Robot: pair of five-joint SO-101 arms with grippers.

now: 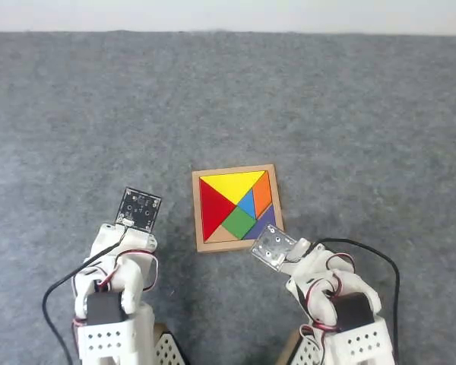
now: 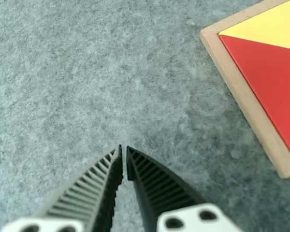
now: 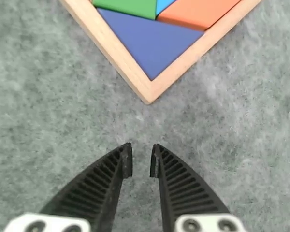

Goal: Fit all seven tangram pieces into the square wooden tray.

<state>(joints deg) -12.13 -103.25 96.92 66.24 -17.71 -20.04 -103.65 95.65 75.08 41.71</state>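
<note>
The square wooden tray lies in the middle of the grey mat. Inside it sit a yellow triangle, a red triangle, a small blue triangle, an orange piece, a green square and a purple triangle. A tan triangular patch fills the near left corner. My left gripper is shut and empty over the mat, left of the tray. My right gripper is shut but for a narrow gap, empty, just short of the tray's corner by the purple triangle.
The left arm and the right arm sit folded at the near edge, either side of the tray. Grey mat stretches bare beyond the tray to a pale strip along the far edge.
</note>
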